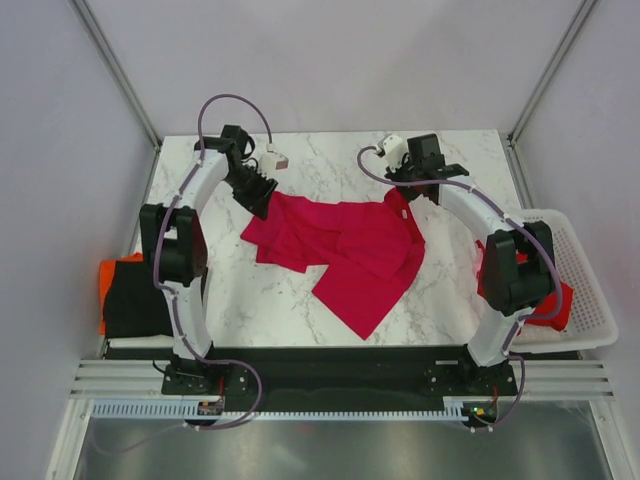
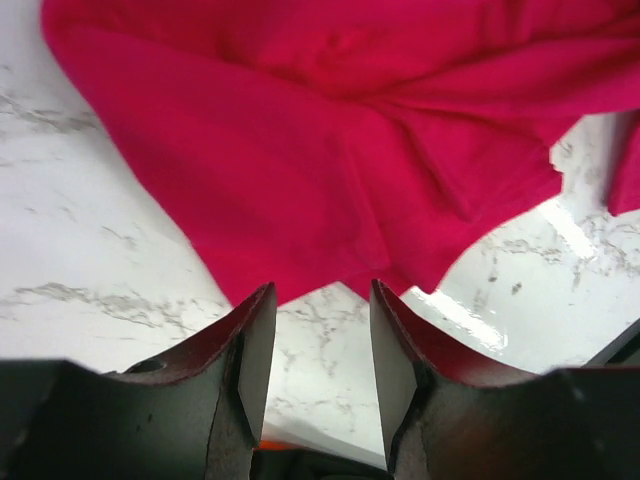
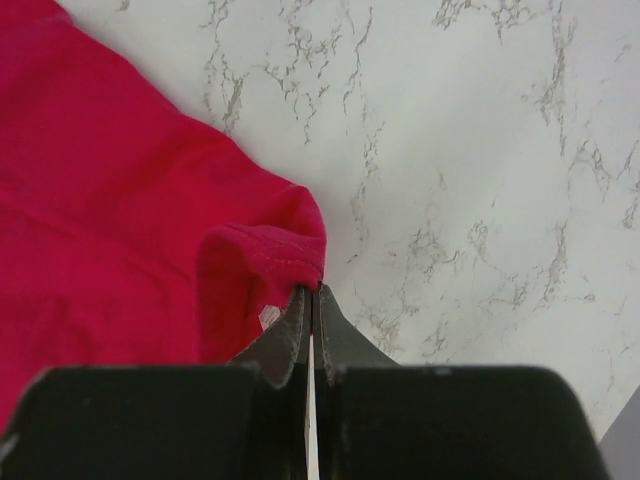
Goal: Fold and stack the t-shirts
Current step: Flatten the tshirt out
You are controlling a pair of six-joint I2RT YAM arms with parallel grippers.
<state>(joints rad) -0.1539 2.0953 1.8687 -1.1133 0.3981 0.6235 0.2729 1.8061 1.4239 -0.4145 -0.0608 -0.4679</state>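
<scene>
The top view looks down from above and behind the arm bases, taking in the whole marble surface (image 1: 260,300). The wrist views look past the left end effector (image 2: 322,288) and right end effector (image 3: 312,292), close above it. All three share the crimson-pink t-shirt (image 1: 350,245).

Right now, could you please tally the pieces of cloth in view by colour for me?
crimson-pink shirt, on the table: 1
orange cloth, left of the table: 1
black cloth, same pile: 1
red cloth, in the white basket: 1
Total: 4
</scene>
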